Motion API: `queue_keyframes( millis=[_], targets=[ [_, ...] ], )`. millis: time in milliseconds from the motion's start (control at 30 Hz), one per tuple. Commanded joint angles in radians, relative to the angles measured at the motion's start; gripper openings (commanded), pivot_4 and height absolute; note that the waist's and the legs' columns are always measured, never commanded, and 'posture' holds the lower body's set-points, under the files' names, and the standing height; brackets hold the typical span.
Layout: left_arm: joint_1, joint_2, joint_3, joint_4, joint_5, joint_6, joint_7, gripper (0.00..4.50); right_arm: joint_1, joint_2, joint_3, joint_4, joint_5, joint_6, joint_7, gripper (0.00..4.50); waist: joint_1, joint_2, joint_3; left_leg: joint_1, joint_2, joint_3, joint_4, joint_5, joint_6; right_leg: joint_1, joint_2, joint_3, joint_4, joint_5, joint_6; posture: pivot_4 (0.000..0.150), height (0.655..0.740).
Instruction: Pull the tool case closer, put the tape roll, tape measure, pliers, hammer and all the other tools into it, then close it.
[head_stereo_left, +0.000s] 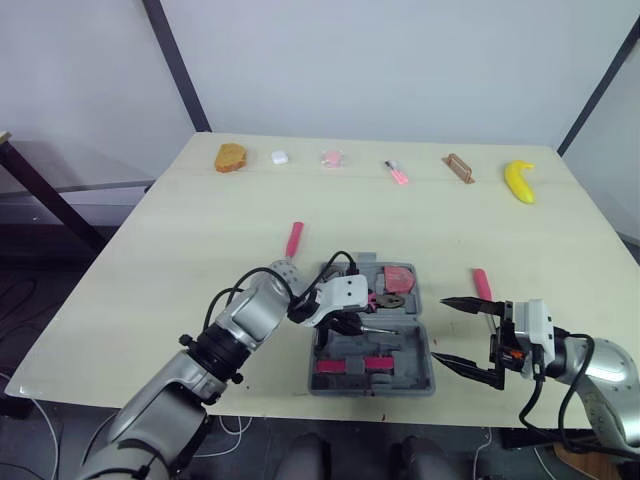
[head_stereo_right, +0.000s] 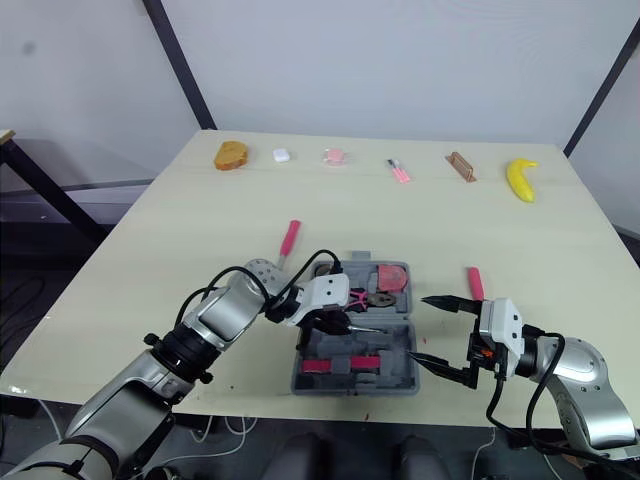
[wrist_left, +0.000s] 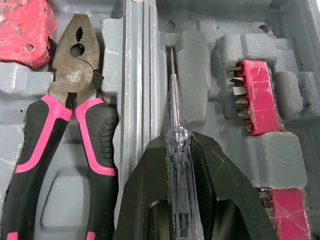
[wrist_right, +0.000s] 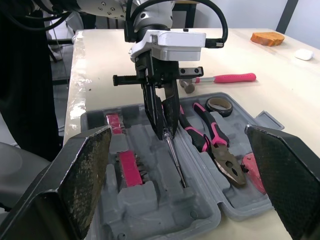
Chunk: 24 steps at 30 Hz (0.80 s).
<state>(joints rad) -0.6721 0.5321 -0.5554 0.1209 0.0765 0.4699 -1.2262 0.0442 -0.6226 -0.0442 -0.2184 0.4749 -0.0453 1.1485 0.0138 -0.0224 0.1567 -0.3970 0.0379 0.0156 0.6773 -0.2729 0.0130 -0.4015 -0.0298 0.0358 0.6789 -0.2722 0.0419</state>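
**Packing step: a screwdriver is being seated in the tool case.**

The left gripper (wrist_left: 178, 142) is closed on the clear handle of a screwdriver (wrist_left: 172, 90). Its shaft is held over a long groove of the open tool case (head_stereo_left: 424, 352), between the pliers (wrist_left: 75, 115) and a pink bit holder (wrist_left: 252, 95). The tape roll (wrist_right: 220, 104) and a red item, probably the tape measure (head_stereo_left: 398, 277), are seen inside the case. The right gripper (head_stereo_left: 437, 329) is held wide open and empty just beside the case's right edge. The hammer (head_stereo_left: 293, 240) and a pink-handled tool (head_stereo_left: 482, 283) lie outside on the table (head_stereo_left: 150, 260). Packing is judged partly done; next, the screwdriver is to be lowered into the groove and released.
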Motion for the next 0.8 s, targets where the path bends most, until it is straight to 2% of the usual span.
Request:
queue_keyframes(
  millis=[33,733,800],
  targets=[
    [-0.003,0.004,-0.002,0.008,0.028,-0.023,0.017,0.10,0.002,0.000,-0.007,-0.018,0.009,-0.013,0.004,4.50,0.000,0.000,0.000,0.000,0.000,0.000,0.000,0.000,0.000,0.000,0.000,0.000,0.000,0.000,0.000,0.150,0.7400],
    [0.000,0.009,0.005,0.007,0.026,-0.037,0.011,0.10,-0.008,0.017,0.009,0.023,-0.010,-0.048,0.024,4.50,0.000,0.000,0.000,0.000,0.000,0.000,0.001,0.000,0.000,0.000,0.000,0.000,0.000,0.000,0.000,0.150,0.7400],
    [-0.001,0.010,0.003,0.013,0.036,-0.047,0.019,1.13,-0.007,0.017,0.008,0.024,-0.010,-0.049,0.025,4.50,0.000,0.000,0.000,0.000,0.000,0.000,0.001,0.000,0.000,0.000,0.000,0.000,0.000,0.000,0.000,0.150,0.7400]
  ],
)
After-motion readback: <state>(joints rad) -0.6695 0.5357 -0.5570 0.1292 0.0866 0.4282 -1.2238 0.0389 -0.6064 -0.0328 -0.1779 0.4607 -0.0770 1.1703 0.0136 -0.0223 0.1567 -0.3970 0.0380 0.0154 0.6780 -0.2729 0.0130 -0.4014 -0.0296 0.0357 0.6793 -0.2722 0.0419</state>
